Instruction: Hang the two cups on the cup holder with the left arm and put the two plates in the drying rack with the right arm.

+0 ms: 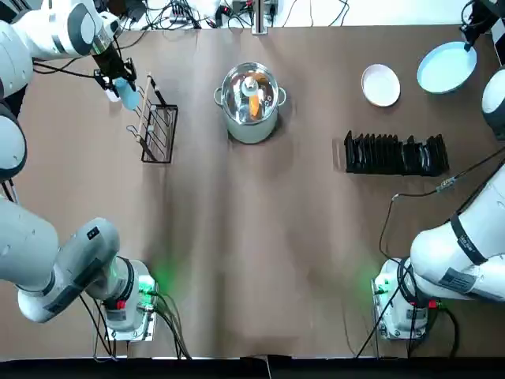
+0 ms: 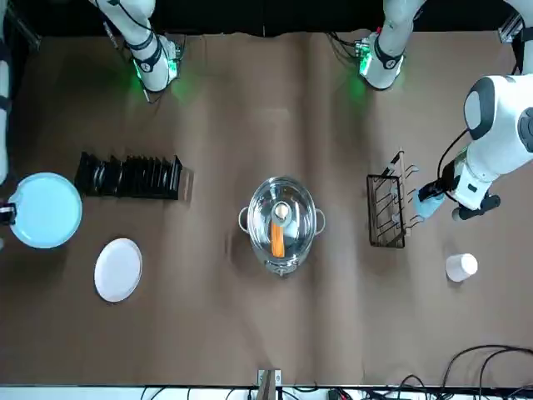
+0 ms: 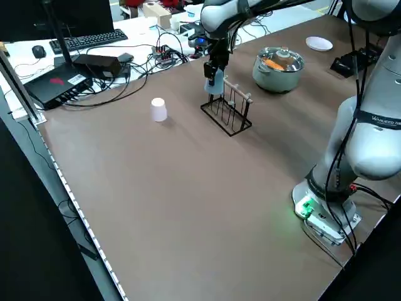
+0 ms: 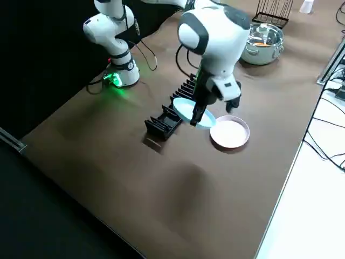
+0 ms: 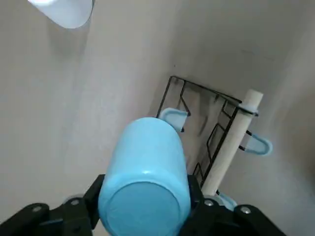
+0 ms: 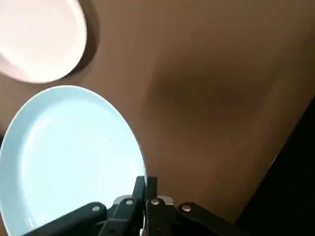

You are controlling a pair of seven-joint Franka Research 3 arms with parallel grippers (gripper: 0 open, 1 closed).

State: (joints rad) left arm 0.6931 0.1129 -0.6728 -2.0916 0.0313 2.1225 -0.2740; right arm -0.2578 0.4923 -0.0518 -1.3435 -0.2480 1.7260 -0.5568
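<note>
Left gripper [image 5: 142, 216]: clamped on the blue cup [image 5: 145, 177], held off the table just beside the cup holder [image 1: 156, 130], on the side away from the pot [image 1: 251, 103]. Cup handle turned toward the holder's wooden bar [image 5: 230, 142], close to a wire hook; contact cannot be told. Same cup seen beside the holder in the front view [image 2: 427, 202] and the left side view [image 3: 214, 84].

White cup [image 2: 460, 267]: standing on the table, well apart from the holder, beyond the left gripper toward the table's outer edge — also visible in the left side view [image 3: 158, 109].

Right gripper [image 6: 145, 199]: closed on the rim of the blue plate [image 6: 69, 157], plate lifted clear of the table and tilted. In the top view, blue plate [image 1: 447, 67] near the far right corner, beyond the rack [image 1: 396, 153].

White plate [image 1: 380, 84]: flat on the table, near the blue plate, between it and the pot.

Rack: on the table — slots hold no plate.

Pot: centre of the table, orange item inside.
</note>
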